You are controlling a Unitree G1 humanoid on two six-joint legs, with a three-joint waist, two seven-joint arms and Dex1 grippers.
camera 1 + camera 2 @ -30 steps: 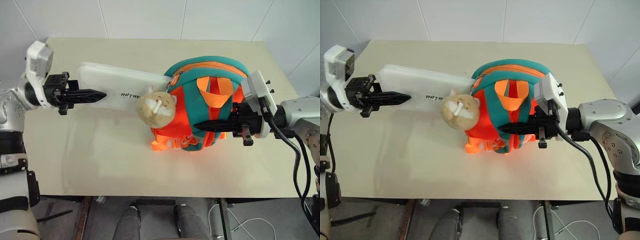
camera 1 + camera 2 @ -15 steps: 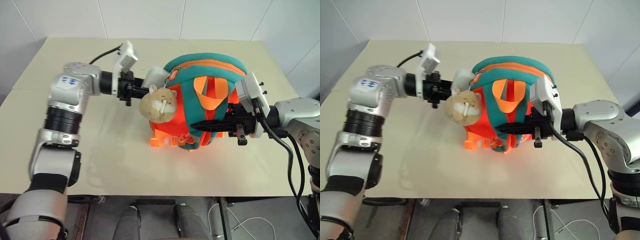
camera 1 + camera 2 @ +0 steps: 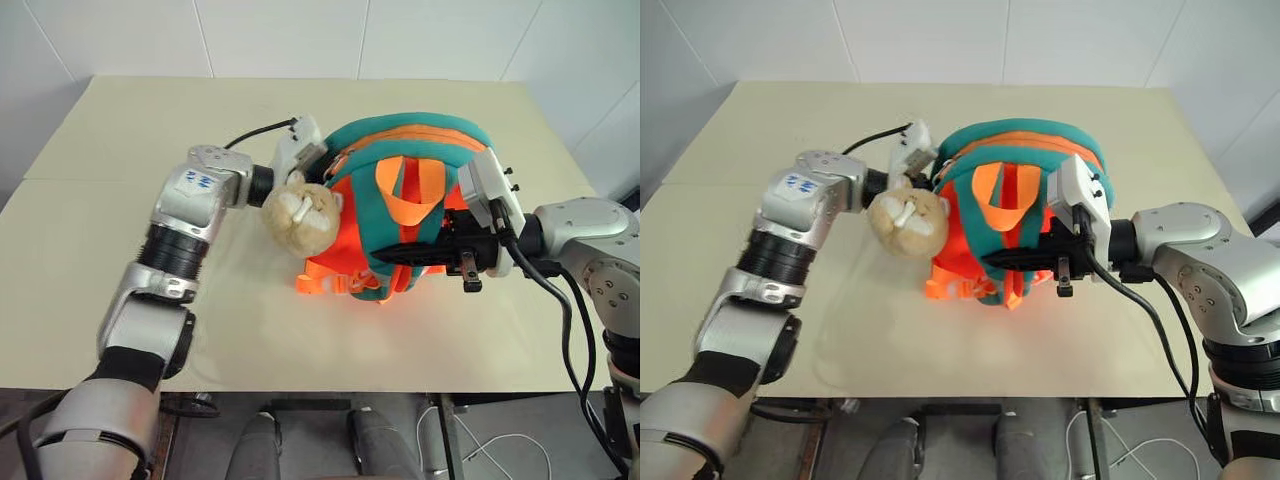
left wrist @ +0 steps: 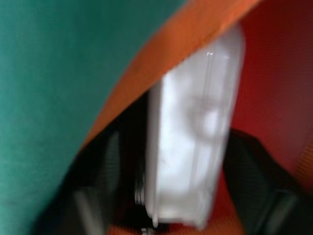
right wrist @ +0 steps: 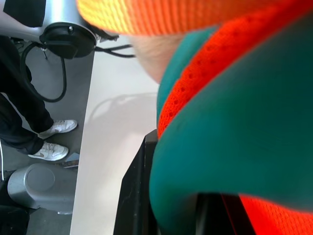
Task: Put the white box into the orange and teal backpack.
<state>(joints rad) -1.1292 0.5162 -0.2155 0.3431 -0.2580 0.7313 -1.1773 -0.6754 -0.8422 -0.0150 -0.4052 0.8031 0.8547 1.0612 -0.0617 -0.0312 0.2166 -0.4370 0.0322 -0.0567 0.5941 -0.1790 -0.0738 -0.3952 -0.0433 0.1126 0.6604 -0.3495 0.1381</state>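
Note:
The orange and teal backpack (image 3: 425, 140) lies on the table with its opening toward my left arm and its tan hamster charm (image 3: 302, 215) at the front. My left gripper (image 4: 188, 129) reaches into that opening. In the left wrist view the white box (image 4: 190, 156) sits inside against the orange lining. The dark fingers (image 4: 261, 171) stand on either side of it, and a strip of lining shows beside the box. My right gripper (image 3: 388, 257) points across the backpack's front, shut on a teal strap (image 5: 234, 147).
The cream table (image 3: 130, 130) stretches wide to the left of the backpack and behind it. Its near edge runs just below both arms. In the right wrist view a person's legs in white shoes (image 5: 51, 142) stand on the floor beyond the table's side.
My left arm has swung right and pushed the white box from lying mostly out on the table to fully inside the backpack. The right gripper has kept its hold on the strap.

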